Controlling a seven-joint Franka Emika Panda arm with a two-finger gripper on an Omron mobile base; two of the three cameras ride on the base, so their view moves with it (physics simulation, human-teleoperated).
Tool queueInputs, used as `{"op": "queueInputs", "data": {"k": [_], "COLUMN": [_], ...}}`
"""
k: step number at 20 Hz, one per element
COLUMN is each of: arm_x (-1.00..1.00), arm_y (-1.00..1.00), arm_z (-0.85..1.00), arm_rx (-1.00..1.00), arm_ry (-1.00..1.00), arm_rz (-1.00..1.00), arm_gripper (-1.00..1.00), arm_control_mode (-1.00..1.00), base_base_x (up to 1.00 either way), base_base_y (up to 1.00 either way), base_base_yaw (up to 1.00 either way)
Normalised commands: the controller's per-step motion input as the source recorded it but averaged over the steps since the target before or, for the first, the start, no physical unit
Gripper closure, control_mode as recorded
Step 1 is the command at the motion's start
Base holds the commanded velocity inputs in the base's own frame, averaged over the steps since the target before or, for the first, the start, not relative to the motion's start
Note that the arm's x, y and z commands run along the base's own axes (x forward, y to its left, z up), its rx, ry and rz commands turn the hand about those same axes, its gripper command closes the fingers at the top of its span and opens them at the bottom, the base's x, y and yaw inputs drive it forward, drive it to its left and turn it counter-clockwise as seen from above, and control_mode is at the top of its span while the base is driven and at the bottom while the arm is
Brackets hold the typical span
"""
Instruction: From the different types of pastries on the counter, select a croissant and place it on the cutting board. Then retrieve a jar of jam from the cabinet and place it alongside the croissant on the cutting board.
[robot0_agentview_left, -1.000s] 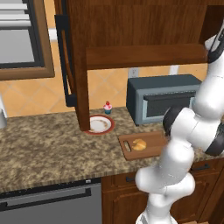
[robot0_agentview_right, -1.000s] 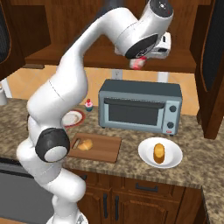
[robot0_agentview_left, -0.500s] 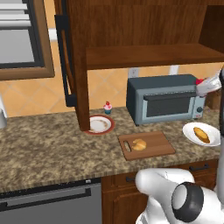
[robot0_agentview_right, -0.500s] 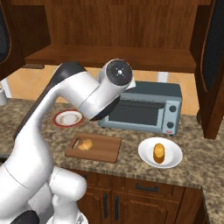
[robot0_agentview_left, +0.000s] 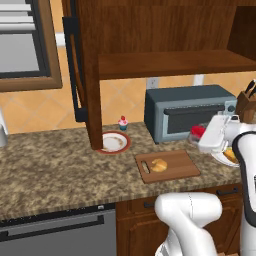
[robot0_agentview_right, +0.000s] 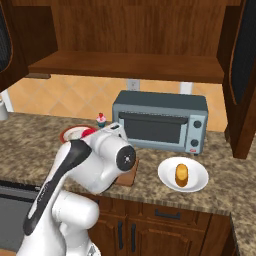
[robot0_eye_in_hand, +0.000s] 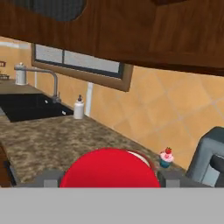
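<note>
Pinching the jar of jam (robot0_agentview_left: 197, 132) by its sides, the gripper (robot0_agentview_left: 200, 136) hangs low over the counter (robot0_agentview_left: 50, 170), in front of the grey toaster oven (robot0_agentview_left: 187, 112) and above the cutting board (robot0_agentview_left: 167, 166). From the hand camera the jar's red lid (robot0_eye_in_hand: 109, 168) bulges up between the two dark fingertips (robot0_eye_in_hand: 49, 178), with one on each side of it. On the board, near its slot-handle end, lies the croissant (robot0_agentview_left: 159, 164). Farther left and toward the wall sits a red-rimmed plate (robot0_agentview_left: 113, 142) beside the open cabinet (robot0_agentview_left: 150, 45), and the pink-frosted cupcake (robot0_agentview_left: 122, 123) stands just behind that plate, near the oven's left side. Seen from the right base camera, the oblong orange-brown pastry (robot0_agentview_right: 181, 174) rests on a white plate (robot0_agentview_right: 197, 181) on the counter in front of the oven's right half. Beyond the cupcake, the hand camera also shows a dark sink (robot0_eye_in_hand: 26, 107) with a faucet (robot0_eye_in_hand: 48, 81) and a small white bottle (robot0_eye_in_hand: 78, 108) far along the worktop.
</note>
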Motion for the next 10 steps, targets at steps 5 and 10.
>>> {"op": "queueInputs", "data": {"k": [5,10], "arm_x": [0.31,0.31], "arm_y": [0.01,-0.01], "arm_z": [-0.71,-0.92], "arm_rx": [0.14,-0.20], "arm_ry": [0.04,0.08], "arm_rz": [0.37,0.19], "arm_gripper": [1.00,1.00], "arm_control_mode": [-1.00,-1.00], "base_base_x": [0.00,0.00], "base_base_y": [0.00,0.00], "base_base_yaw": [0.00,0.00]}}
